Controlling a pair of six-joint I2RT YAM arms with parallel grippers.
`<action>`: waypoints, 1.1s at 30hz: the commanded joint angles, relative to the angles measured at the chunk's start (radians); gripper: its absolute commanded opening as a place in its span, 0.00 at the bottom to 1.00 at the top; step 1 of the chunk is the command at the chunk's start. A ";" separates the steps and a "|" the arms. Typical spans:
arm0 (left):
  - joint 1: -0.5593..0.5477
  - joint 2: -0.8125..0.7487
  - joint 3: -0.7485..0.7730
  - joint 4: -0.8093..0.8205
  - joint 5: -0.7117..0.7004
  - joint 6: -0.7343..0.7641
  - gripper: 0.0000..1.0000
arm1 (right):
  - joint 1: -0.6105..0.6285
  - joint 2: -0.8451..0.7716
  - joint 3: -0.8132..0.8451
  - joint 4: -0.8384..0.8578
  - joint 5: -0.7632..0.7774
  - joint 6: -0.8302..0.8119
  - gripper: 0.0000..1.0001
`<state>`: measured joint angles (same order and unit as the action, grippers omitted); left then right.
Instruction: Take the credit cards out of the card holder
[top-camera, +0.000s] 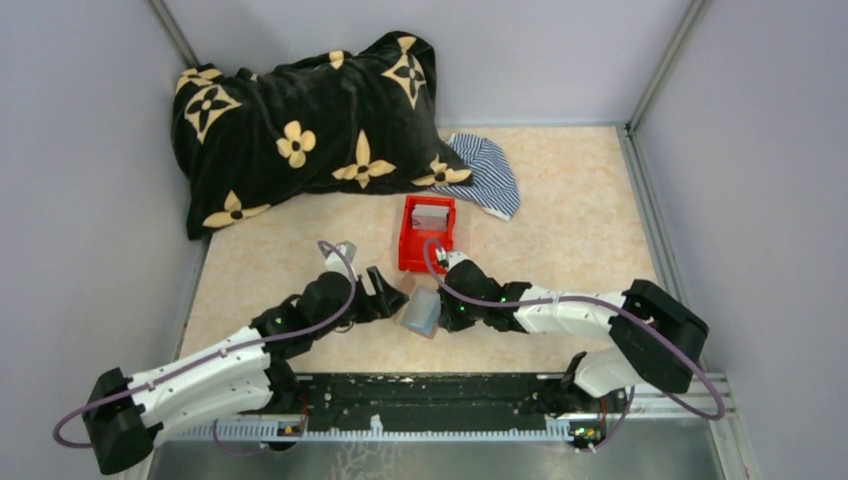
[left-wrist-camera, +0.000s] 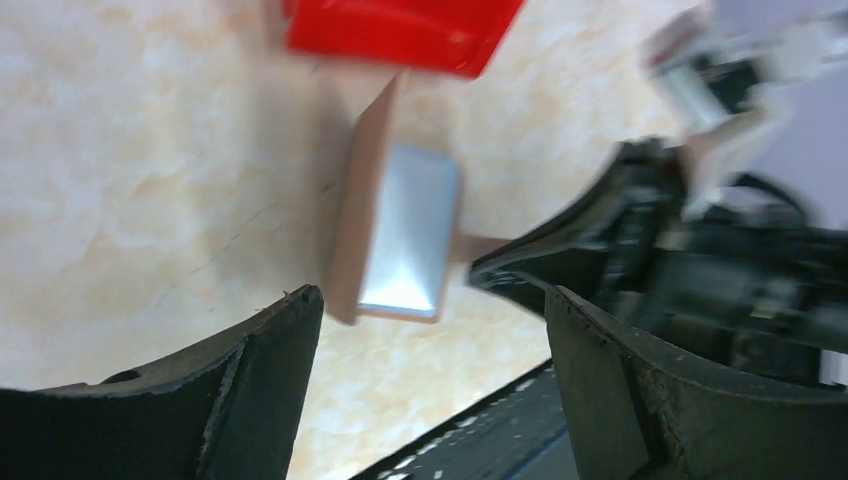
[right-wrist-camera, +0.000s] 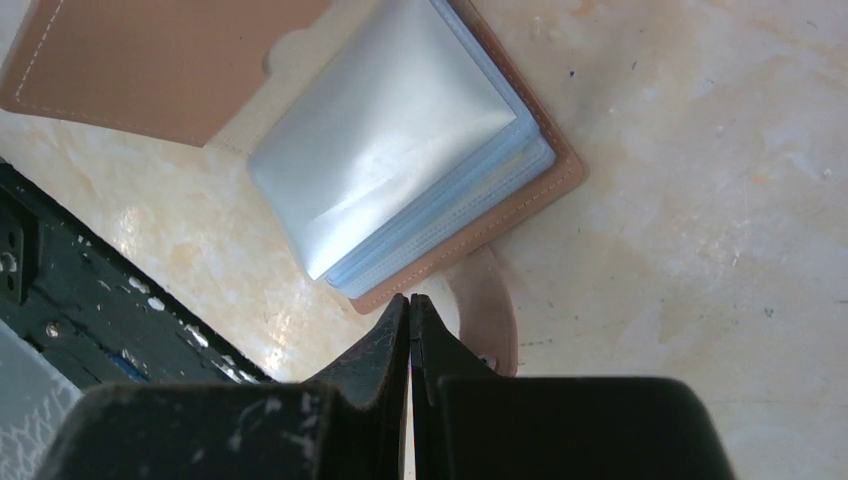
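Now the card holder lies open on the counter, between the two arms and just in front of the red bin, with its grey sleeves fanned upward. No cards can be told apart from the sleeves. The right pincer is fully shut, its tips at the holder's near edge beside the strap; nothing shows between them. The left pincer stands wide and empty, facing the sleeves. To do this well, the right should likely pin the holder flat while the left nips one card edge and draws it straight along its pocket.
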<state>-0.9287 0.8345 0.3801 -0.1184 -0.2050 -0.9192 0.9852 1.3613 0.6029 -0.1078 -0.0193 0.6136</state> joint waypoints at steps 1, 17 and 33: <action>0.002 -0.087 0.099 -0.101 -0.016 0.042 0.88 | -0.003 0.041 0.011 0.089 -0.004 0.000 0.00; 0.003 0.289 0.192 0.097 0.167 0.112 0.88 | -0.018 0.043 -0.117 0.210 -0.019 0.083 0.00; 0.117 0.448 0.036 0.199 0.111 0.144 0.86 | -0.142 0.017 -0.167 0.195 -0.015 0.057 0.00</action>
<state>-0.8177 1.2442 0.4477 0.0650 -0.0902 -0.7921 0.8852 1.3792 0.4515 0.1493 -0.0700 0.7162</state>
